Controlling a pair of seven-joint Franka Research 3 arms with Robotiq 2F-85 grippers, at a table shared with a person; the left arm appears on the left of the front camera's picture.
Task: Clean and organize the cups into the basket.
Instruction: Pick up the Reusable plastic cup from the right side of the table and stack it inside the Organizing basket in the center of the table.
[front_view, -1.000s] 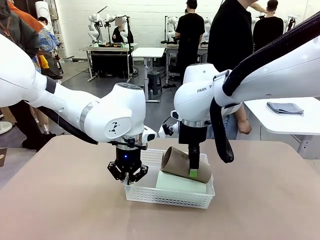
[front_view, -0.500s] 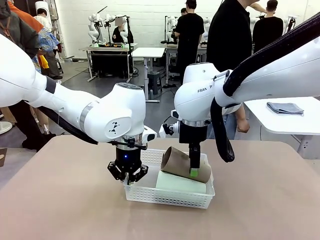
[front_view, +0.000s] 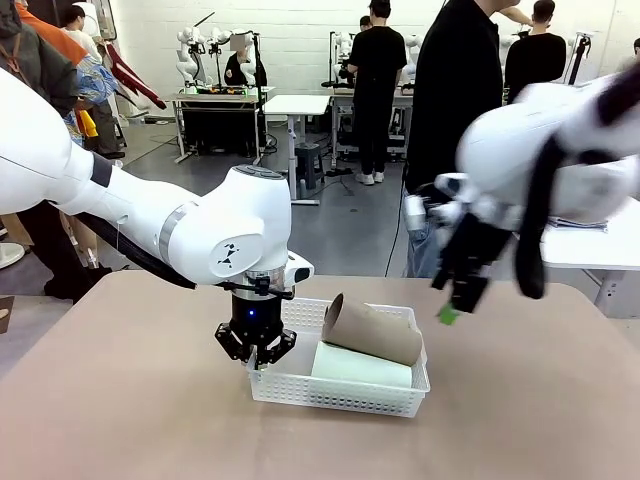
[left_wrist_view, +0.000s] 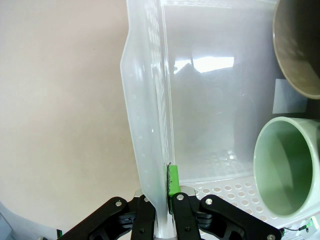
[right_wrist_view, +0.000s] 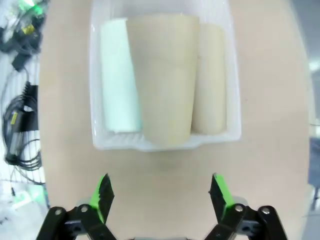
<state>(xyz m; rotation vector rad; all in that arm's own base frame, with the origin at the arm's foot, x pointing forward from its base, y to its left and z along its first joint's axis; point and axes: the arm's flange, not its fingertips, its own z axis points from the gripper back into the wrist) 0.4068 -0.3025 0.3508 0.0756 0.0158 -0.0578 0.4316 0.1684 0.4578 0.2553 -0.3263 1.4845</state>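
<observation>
A second ago the right gripper (front_view: 452, 305) stood down in the basket (front_view: 340, 392) with its fingers around the upper tan cup (front_view: 372, 332). Now it has let go and pulled up and away to the right of the basket, blurred with motion, its jaws spread wide and empty. The tan cup has stayed where it was, lying on its side across the other cups, open mouth toward the left. The left arm, the basket and the mint cup (front_view: 362, 367) have not shifted.

The right arm reaches in from the right with its wrist raised above the table (front_view: 120, 400), and the gripper hangs tilted, a green pad showing at its lower tip. In the right wrist view its two fingers (right_wrist_view: 102, 192) stand far apart over bare tabletop, with the basket (right_wrist_view: 162, 142) beyond them holding three cups side by side: the mint cup (right_wrist_view: 117, 80), the upper tan cup (right_wrist_view: 165, 75) lying partly on top, and a second tan cup (right_wrist_view: 212, 80).

The left gripper (front_view: 256, 357) points straight down at the basket's left end, its arm bent low over the table. In the left wrist view the left gripper (left_wrist_view: 165, 207) is clamped on the basket's thin side wall (left_wrist_view: 147, 125), one green pad pressed against the inside. Inside, the mint cup's open mouth (left_wrist_view: 287, 170) lies near the gripper, and the tan cup's rim (left_wrist_view: 297, 45) sits farther along.
</observation>
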